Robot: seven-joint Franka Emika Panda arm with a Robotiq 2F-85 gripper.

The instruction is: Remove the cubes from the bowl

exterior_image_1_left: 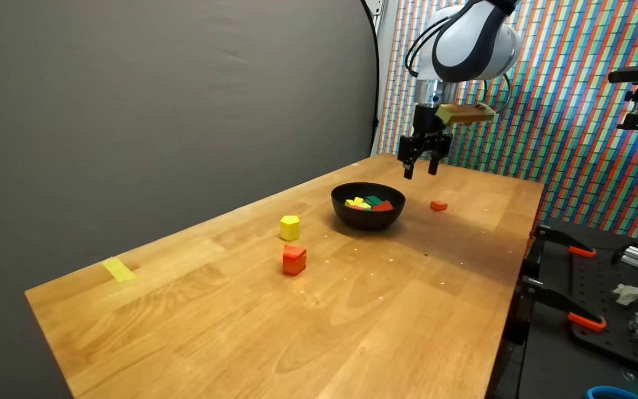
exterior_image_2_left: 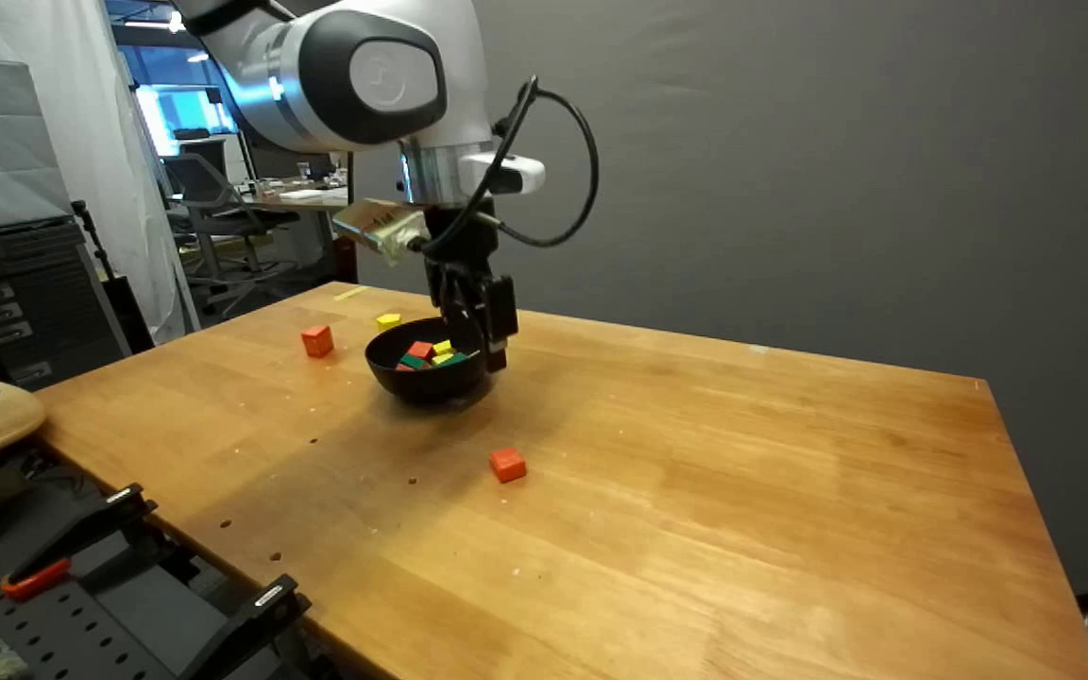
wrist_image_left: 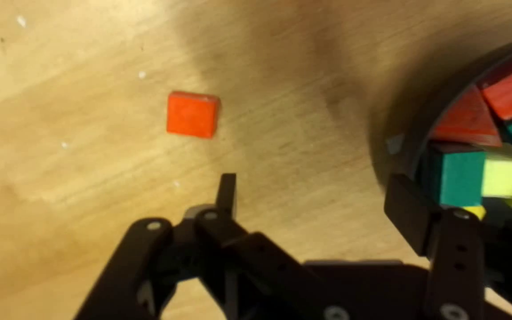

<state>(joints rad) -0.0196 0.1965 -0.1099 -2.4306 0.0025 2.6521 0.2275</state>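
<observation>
Cubes [exterior_image_1_left: 382,205] in red, green and yellow lie heaped in the black bowl [exterior_image_1_left: 368,220], a little right of centre in an exterior view. Three pieces sit outside it: an orange-red block [wrist_image_left: 191,114] in the upper left of the wrist view, and, near the middle of an exterior view, a yellow block [exterior_image_1_left: 289,228] with a red block [exterior_image_1_left: 294,260] just below it. The gripper [exterior_image_1_left: 420,170] holds nothing; its jaws are spread wide, with only tabletop [wrist_image_left: 278,191] showing between them. The pieces look like painted wood, so probably light, stiff and hard to damage, though smooth faces may skid if pinched at a corner. The best hold is probably across two opposite flat sides; for the green block [wrist_image_left: 462,178] at the right of the wrist view, the bowl's wall looks close enough to crowd the gripper. How many lie in the bowl cannot be counted: lower ones may be buried, and the right edge of the wrist view cuts it off. A dark finger [wrist_image_left: 409,213] overlaps the rim there; whether they touch I cannot tell. In an exterior view the gripper masks the right side of the bowl [exterior_image_2_left: 426,385], which partly hides the yellow block.
</observation>
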